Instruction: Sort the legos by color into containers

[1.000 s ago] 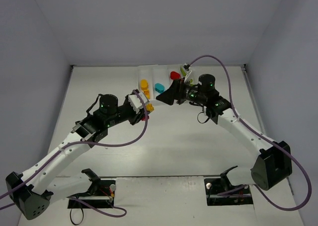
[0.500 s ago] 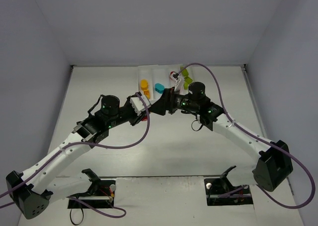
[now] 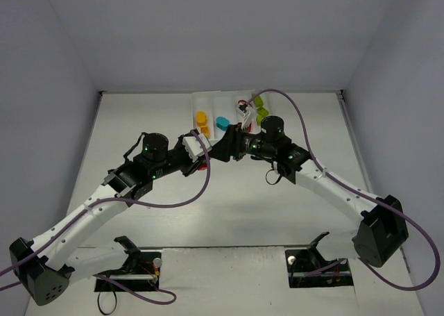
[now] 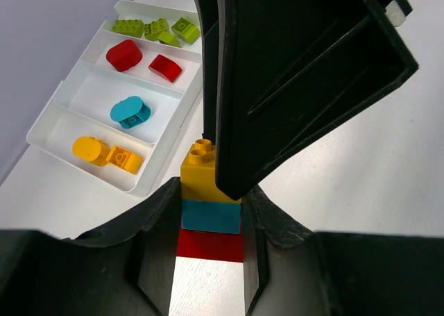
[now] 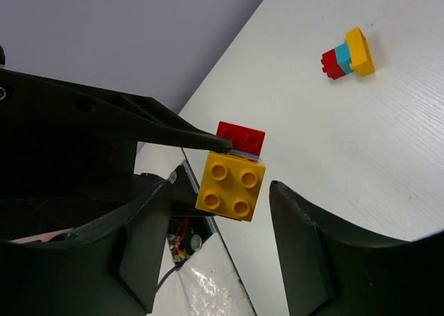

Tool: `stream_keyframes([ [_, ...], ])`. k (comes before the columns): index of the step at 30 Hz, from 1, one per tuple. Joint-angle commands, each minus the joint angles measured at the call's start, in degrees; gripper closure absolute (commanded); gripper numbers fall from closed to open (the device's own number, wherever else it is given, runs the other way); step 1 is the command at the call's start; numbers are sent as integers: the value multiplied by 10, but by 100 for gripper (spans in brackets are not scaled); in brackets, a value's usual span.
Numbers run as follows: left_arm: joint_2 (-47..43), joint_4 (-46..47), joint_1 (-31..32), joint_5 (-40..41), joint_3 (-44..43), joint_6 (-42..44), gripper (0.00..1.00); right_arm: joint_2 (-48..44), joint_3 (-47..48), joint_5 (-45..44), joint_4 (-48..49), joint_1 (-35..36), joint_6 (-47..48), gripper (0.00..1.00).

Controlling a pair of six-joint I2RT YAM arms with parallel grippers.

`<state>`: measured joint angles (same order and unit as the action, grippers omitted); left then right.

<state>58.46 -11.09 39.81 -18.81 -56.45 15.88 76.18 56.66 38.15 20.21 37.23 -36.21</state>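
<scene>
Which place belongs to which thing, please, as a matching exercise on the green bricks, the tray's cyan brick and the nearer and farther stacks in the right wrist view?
Things: 1 lime green bricks; 2 cyan brick; 3 nearer stack; 4 farther stack.
Places: a lying on the table; b alone in a tray compartment; c sharing the tray's end compartment; d clamped in the left hand.
Pairs: 1c, 2b, 3d, 4a.

The brick stack [image 4: 210, 215] sits within the left gripper [image 4: 208, 198], right gripper [image 5: 220, 212] around its top; tray [image 4: 83, 87] behind holds bricks [image 4: 130, 112].
</scene>
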Motion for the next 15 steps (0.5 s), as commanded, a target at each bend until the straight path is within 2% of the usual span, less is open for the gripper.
stream_keyframes([
  [1,-5,33,3,-18,-8,10,100,2,4,-4,48,5,2,46],
  [7,-6,32,5,-22,-6,14,100,11,3,-4,44,5,0,46],
  [9,-6,31,6,-22,-6,16,100,10,1,-8,42,5,1,49],
  [10,-6,31,6,-20,-6,17,100,9,0,-9,42,5,2,54],
  [11,-5,30,7,-19,-6,17,100,8,0,-10,43,5,2,65],
  [13,-4,30,8,-18,-5,19,100,4,0,-9,42,6,3,75],
  [14,-5,31,7,-18,-5,19,100,3,-1,-9,42,5,2,86],
  [15,-4,30,8,-18,-5,19,100,1,-1,-9,41,5,4,91],
])
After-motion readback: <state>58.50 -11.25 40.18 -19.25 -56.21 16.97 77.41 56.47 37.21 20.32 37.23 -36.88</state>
